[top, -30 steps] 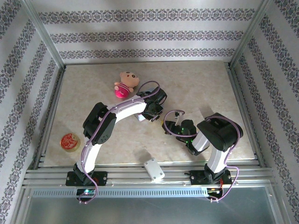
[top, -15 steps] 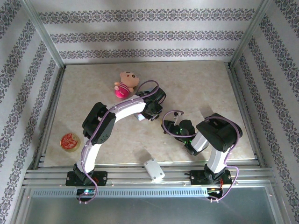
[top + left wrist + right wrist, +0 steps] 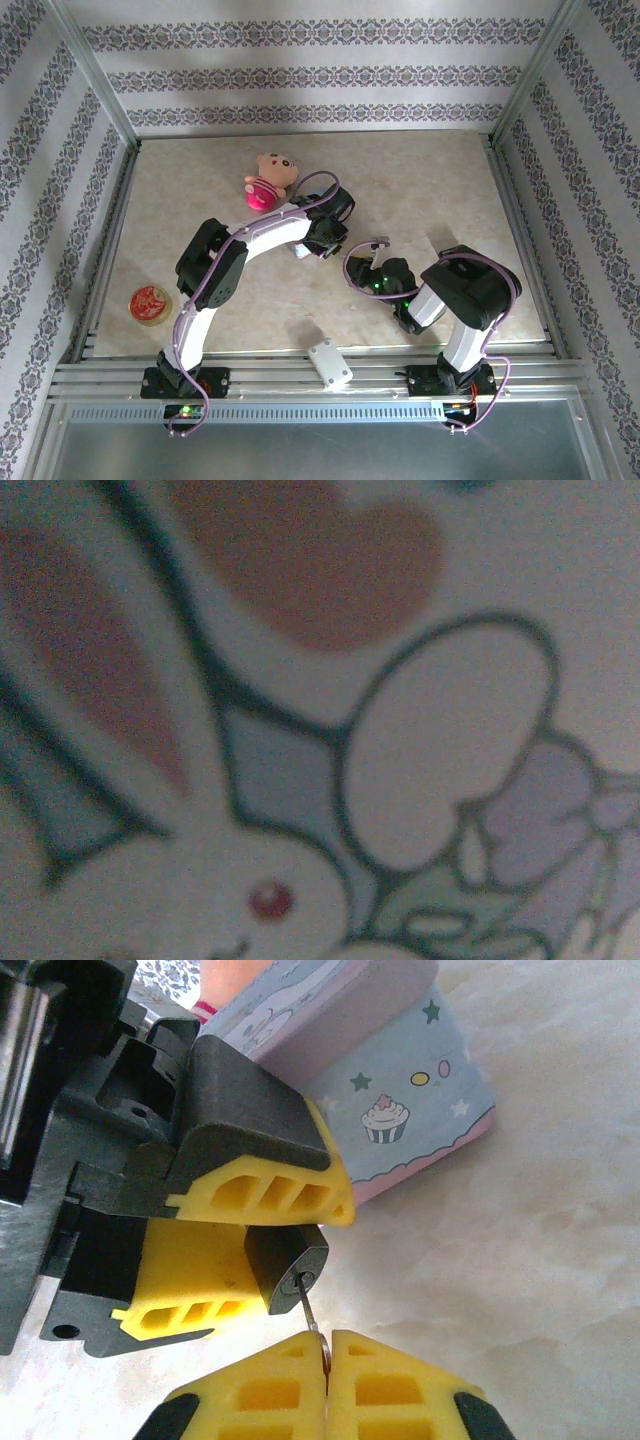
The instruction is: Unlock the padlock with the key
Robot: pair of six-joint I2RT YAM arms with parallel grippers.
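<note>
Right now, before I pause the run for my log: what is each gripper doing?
Left gripper: shut on the padlock.
Right gripper: shut on the key, its tip at the padlock's keyhole.

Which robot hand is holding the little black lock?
The left gripper: its fingers clamp the padlock. The right gripper pinches the key instead.

Key in padlock, beside tin

Left arm & right arm: white links, black joint housings, purple cables looped alongside. Green LED lit on right. Right claw: yellow fingers w/ hollow cells, black backing.
</note>
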